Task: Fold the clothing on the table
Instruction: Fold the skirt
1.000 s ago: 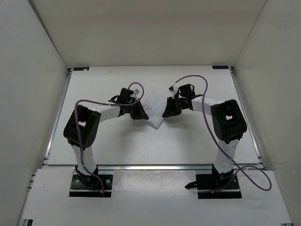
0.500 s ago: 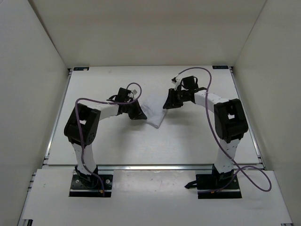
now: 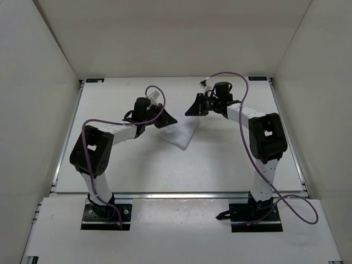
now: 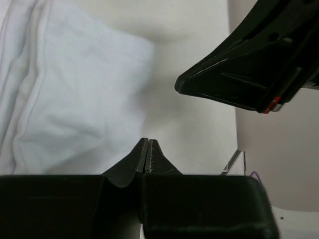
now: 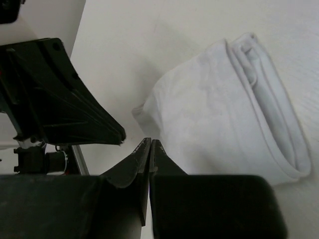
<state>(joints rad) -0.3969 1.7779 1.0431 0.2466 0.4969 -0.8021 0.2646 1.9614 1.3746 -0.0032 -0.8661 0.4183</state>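
Since a second ago both of your arms have drawn off the clothing (image 3: 183, 135) toward the far side. The right end effector (image 3: 188, 111) has swung up and away from the cloth's right edge, and the left end effector (image 3: 169, 121) has lifted and turned off its left edge. The clothing lies near the middle of the tabletop (image 3: 137, 165), between the two tips and just on their near side, with both grippers covering part of its far side in the top view.

Both end effectors have their fingers pressed together with nothing between them, and each wrist view shows the tips meeting above the cloth. In the right wrist view the clothing looks doubled over, with a thick rolled edge along one side, so you seem to be at the release after a fold.

Next, judge whether the bundle is compact enough. If another fold is wanted, you will have to part the fingers and come down on a free edge, not the rolled one. If not, back both arms away without dragging the cloth.
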